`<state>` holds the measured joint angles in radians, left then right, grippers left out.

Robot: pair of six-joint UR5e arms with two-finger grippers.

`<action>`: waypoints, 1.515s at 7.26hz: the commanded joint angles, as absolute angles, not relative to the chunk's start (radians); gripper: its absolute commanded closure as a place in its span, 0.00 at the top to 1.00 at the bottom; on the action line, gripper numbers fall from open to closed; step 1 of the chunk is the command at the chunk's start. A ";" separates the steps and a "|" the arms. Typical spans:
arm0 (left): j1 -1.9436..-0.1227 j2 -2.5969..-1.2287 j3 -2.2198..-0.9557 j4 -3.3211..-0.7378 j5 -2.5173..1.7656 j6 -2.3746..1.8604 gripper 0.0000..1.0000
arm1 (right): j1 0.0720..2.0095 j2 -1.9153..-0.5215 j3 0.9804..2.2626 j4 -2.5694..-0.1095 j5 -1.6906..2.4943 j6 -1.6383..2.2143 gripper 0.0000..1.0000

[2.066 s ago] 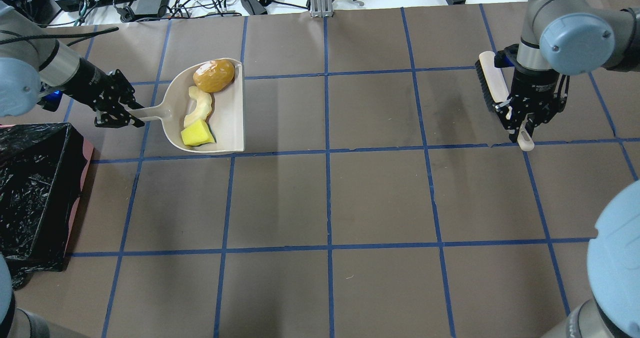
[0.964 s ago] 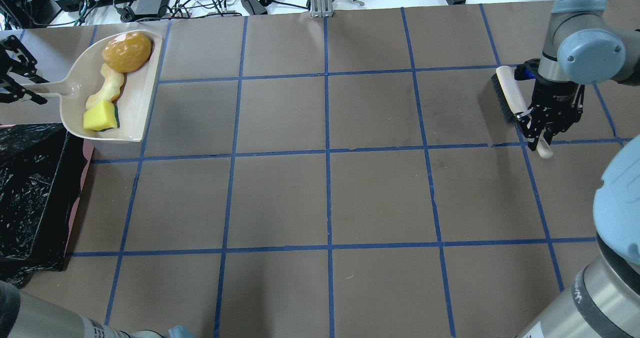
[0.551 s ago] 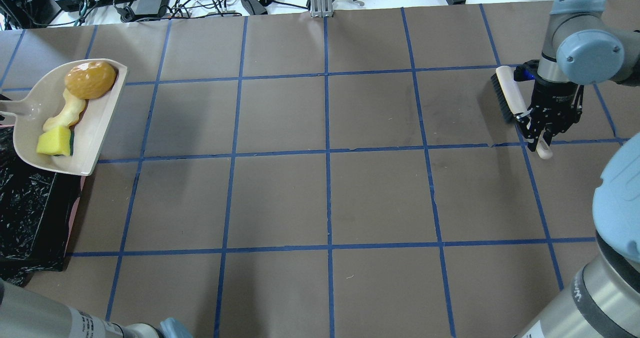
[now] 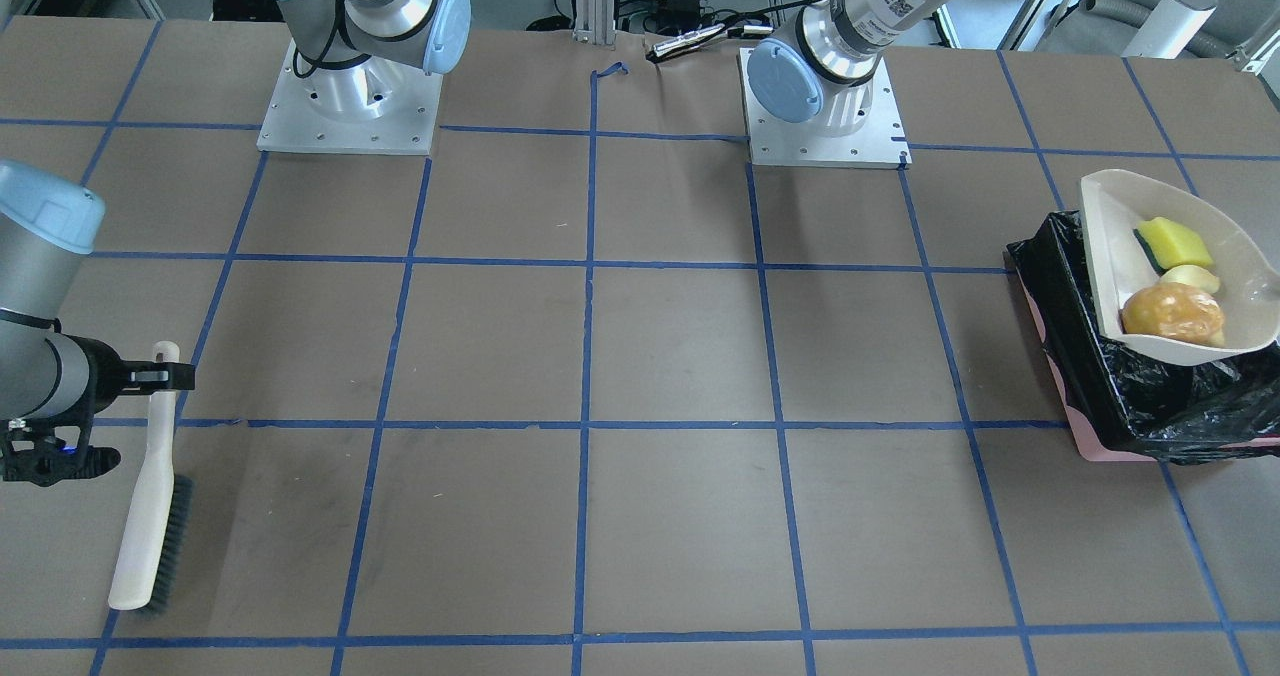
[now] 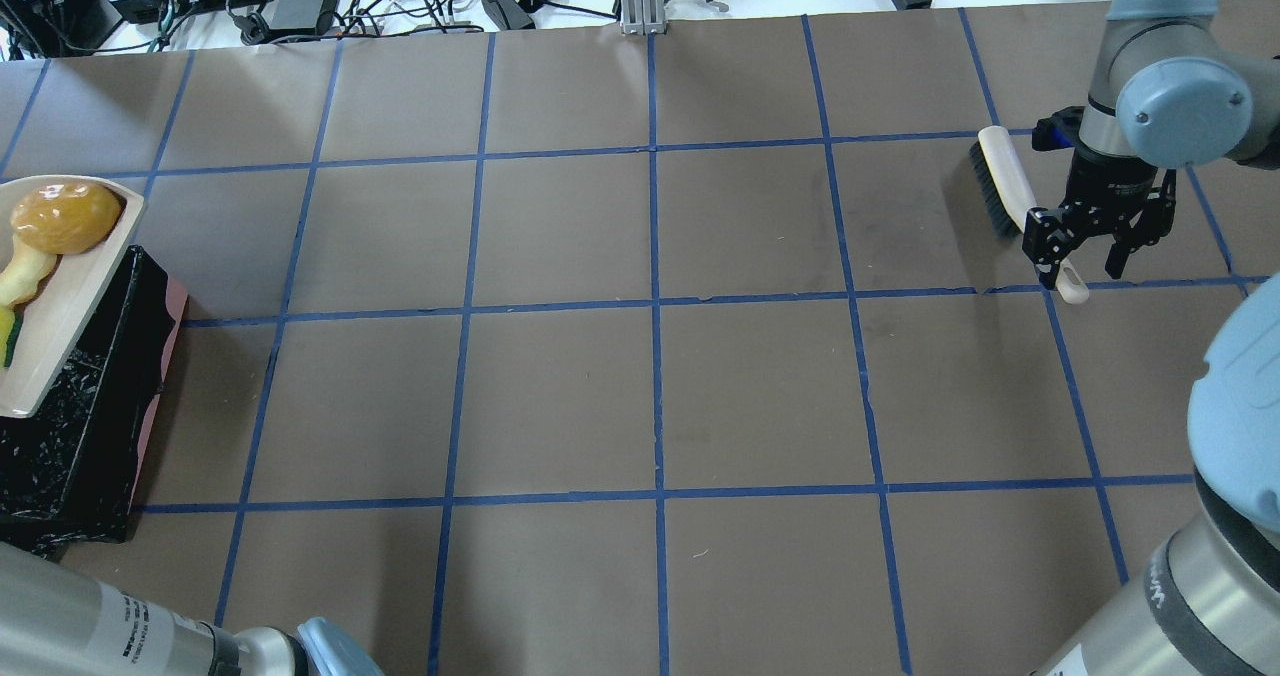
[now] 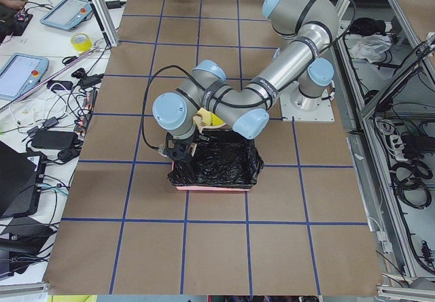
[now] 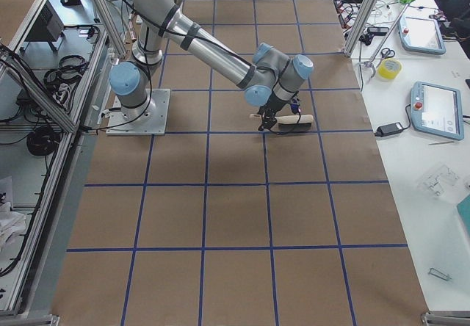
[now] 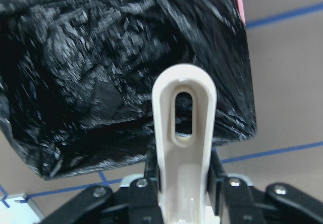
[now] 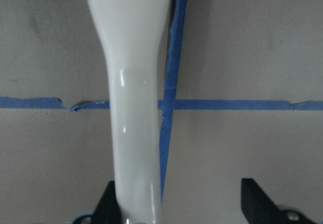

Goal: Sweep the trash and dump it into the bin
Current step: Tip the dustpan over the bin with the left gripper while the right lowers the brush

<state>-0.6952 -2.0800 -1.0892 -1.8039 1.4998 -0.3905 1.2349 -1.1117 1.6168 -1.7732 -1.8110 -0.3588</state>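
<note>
Trash here means three items, all lying in the dustpan (image 4: pixel 1100 246): a golden-brown lump (image 4: pixel 1172 316), a yellow sponge (image 4: pixel 1177 241), and a pale crescent (image 4: pixel 1195 278) between them. Front-facing view: the dustpan hangs above the bin (image 4: pixel 1130 396), over the half farther from the robot, with its open lip toward the middle of the bench (image 4: pixel 680 356). The brush (image 4: pixel 150 516) is just being let go above the bench at the opposite end, its handle tip at the right jaws. Overhead view: the dustpan is cut by the picture's edge, with the lump at its far end. The right jaws stand open astride the brush handle, and the bristles face the bench middle. Left-side view: the left arm (image 6: pixel 224 101) folds over the bin and hides most of the dustpan. Right-side view: the right arm (image 7: pixel 220 51) reaches down to the brush, whose handle is still off the bench. Left wrist view: the left jaws are closed on the dustpan handle, whose slotted end sits over the black bag lining the bin. Right wrist view: the brush handle lies beside one finger (image 9: pixel 108 201), while the other finger stands well apart, so the jaws are open. Blue tape lines (image 9: pixel 227 104) cross beneath the handle.
</note>
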 commanded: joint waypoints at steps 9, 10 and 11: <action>-0.724 -2.364 -0.697 -1.738 1.866 -0.222 0.00 | 1.239 -1.247 1.612 -1.781 -1.775 -0.356 0.99; -0.748 -2.368 -0.686 -1.729 1.922 -0.236 0.00 | 1.241 -1.265 1.612 -1.773 -1.775 -0.356 0.99; -0.773 -2.364 -0.677 -1.724 1.963 -0.268 0.00 | 1.247 -1.310 1.611 -1.744 -1.763 -0.356 0.99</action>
<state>-0.7385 -2.3661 -0.6896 -1.7313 1.9026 -0.2343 1.2417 -1.2680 1.6129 -1.7695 -1.7721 -0.3559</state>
